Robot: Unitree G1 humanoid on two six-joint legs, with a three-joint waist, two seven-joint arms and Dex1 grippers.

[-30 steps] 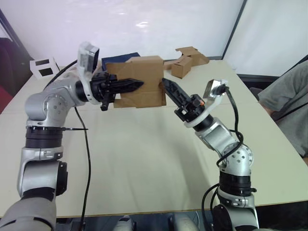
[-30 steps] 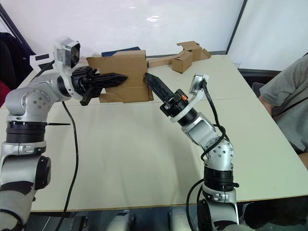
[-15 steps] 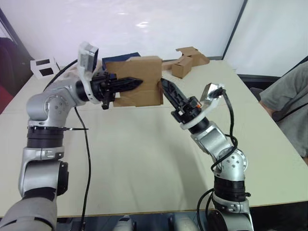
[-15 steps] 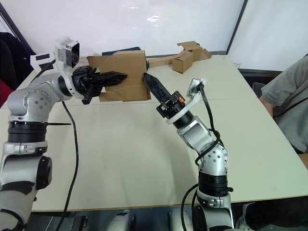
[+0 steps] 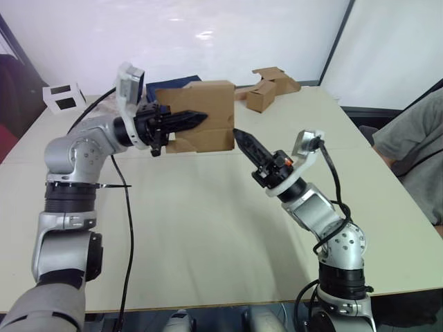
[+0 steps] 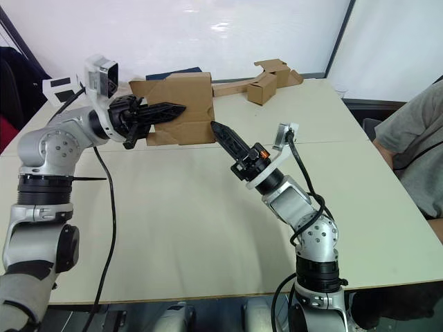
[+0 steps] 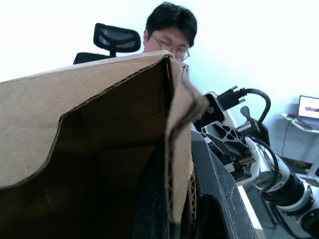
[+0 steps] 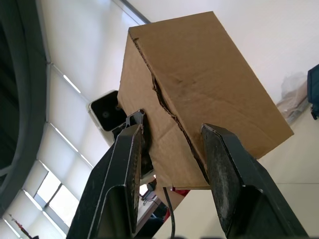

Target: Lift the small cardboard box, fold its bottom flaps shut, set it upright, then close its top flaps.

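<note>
My left gripper (image 5: 199, 117) holds the small cardboard box (image 5: 211, 104) up at the far middle of the table (image 5: 208, 228). It is shut on one of the box's walls, and the left wrist view shows the cardboard edge (image 7: 177, 149) pinched between its fingers. My right gripper (image 5: 239, 133) points at the box's lower right corner from just beside it and is open, not touching. In the right wrist view, its fingers (image 8: 122, 169) frame the box (image 8: 209, 84), whose facing side shows two flaps meeting at a ragged seam (image 8: 164, 104).
A second brown box joined to cardboard strips (image 5: 266, 88) lies at the far right of the table. A white cube with black squares (image 5: 62, 97) stands far left, and something dark blue (image 5: 178, 82) lies behind the box. A person (image 5: 415, 145) sits at the right.
My right gripper has drawn back from the box's right side and dropped a little. The left arm still holds the box, shifted slightly to the right.
</note>
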